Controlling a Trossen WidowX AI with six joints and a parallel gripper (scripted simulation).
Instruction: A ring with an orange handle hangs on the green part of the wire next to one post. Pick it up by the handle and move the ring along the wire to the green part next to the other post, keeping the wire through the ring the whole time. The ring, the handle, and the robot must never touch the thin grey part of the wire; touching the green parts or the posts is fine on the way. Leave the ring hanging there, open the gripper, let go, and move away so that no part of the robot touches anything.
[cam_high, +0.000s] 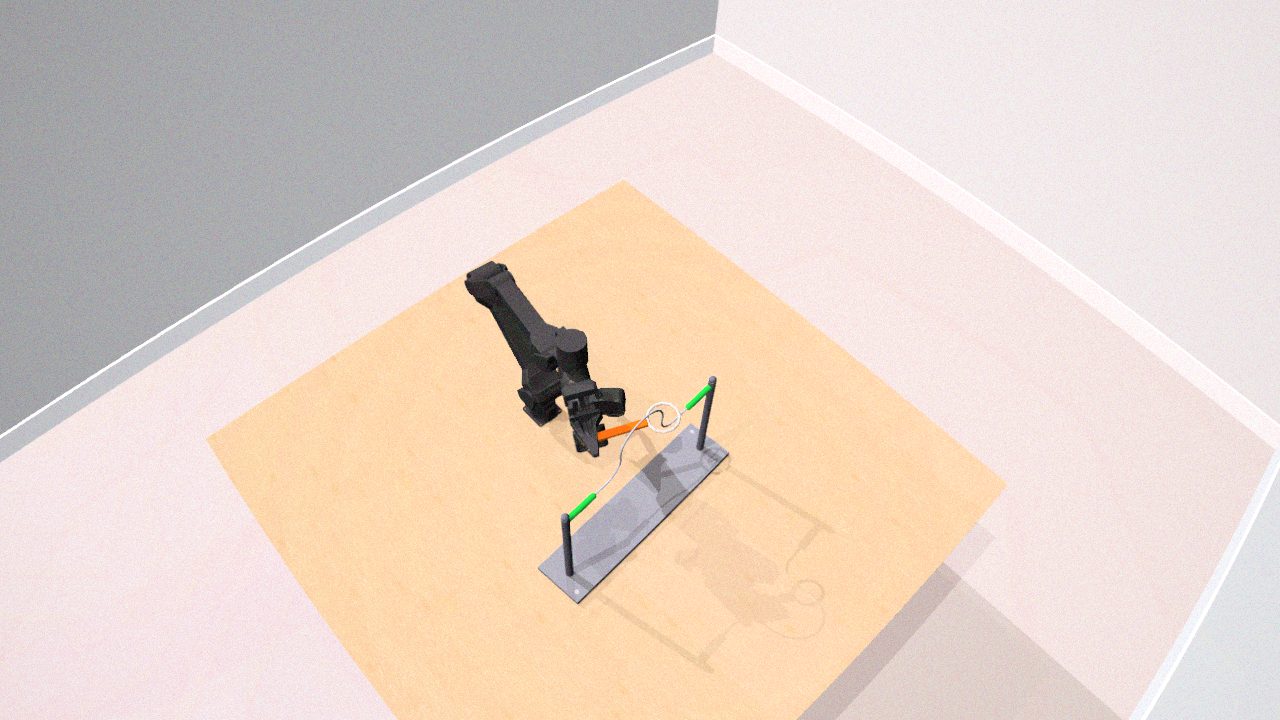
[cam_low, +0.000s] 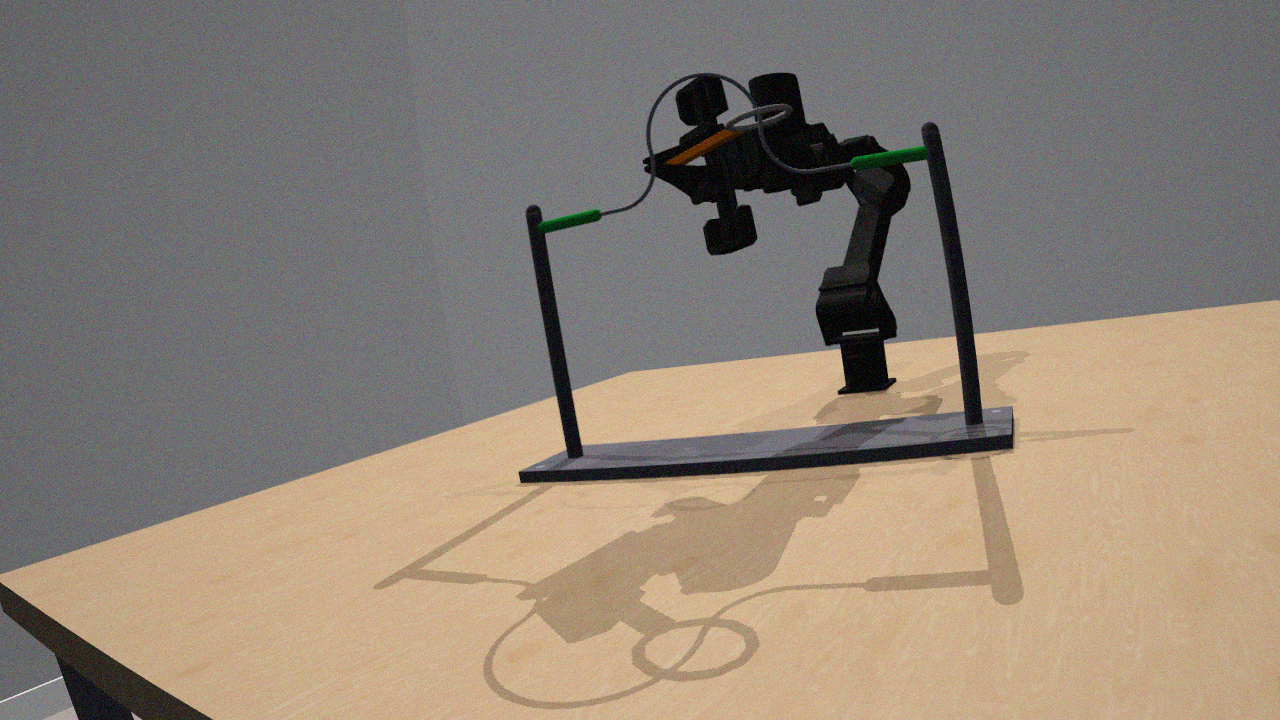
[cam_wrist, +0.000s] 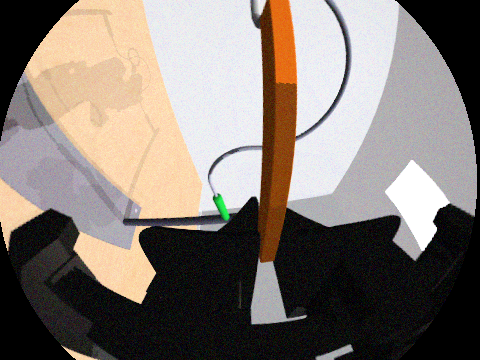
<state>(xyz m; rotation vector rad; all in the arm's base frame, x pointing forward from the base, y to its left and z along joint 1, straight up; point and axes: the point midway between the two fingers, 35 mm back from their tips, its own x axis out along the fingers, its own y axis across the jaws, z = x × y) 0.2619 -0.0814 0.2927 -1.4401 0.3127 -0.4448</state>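
My black parallel-jaw gripper (cam_high: 590, 436) is clamped on the flat orange handle (cam_high: 615, 430), high above the grey base plate (cam_high: 626, 523).

From the handle's far end the thin pale metal ring (cam_high: 663, 418) sits around the curved thin grey wire (cam_low: 666, 98), on the stretch nearer the right-hand dark post (cam_low: 948, 268) in my exterior view. I see the ring lying nearly flat there, and I cannot tell how much gap it leaves to the wire. The green sleeve (cam_low: 887, 158) by that post is close to the ring; the other green sleeve (cam_low: 569, 220), by the left-hand dark post (cam_low: 552, 331), is well apart. Open tan wooden tabletop (cam_low: 1118, 555) surrounds the base plate on all sides.
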